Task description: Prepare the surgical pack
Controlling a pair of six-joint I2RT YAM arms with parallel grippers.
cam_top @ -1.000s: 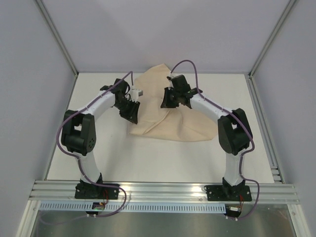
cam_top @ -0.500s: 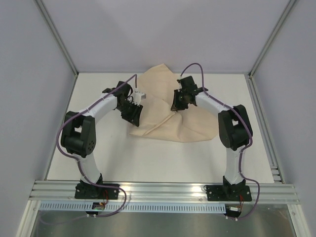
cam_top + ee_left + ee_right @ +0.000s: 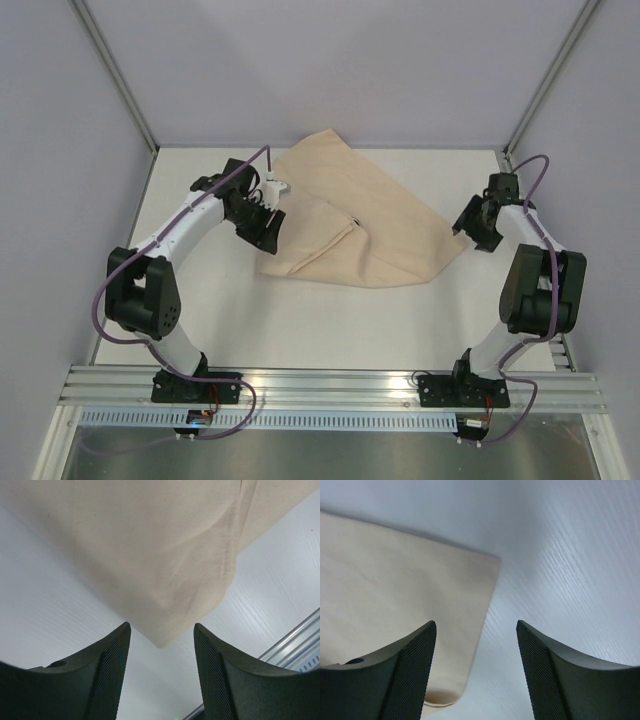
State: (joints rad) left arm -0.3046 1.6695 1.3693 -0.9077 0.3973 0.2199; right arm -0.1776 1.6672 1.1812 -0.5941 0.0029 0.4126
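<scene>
Tan cloth sheet [image 3: 350, 225] lies partly folded on the table's [image 3: 300, 320] far middle now that the right gripper [image 3: 475, 626] has let go of its flap at the cloth's middle and moved out rightward, fingers spread, while the left gripper [image 3: 160, 627] widens, empty, over the left corner, so the folding is coming along.

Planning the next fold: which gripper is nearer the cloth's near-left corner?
Left. The left gripper hangs right by that corner; the right gripper is far across, at the cloth's right tip.
</scene>
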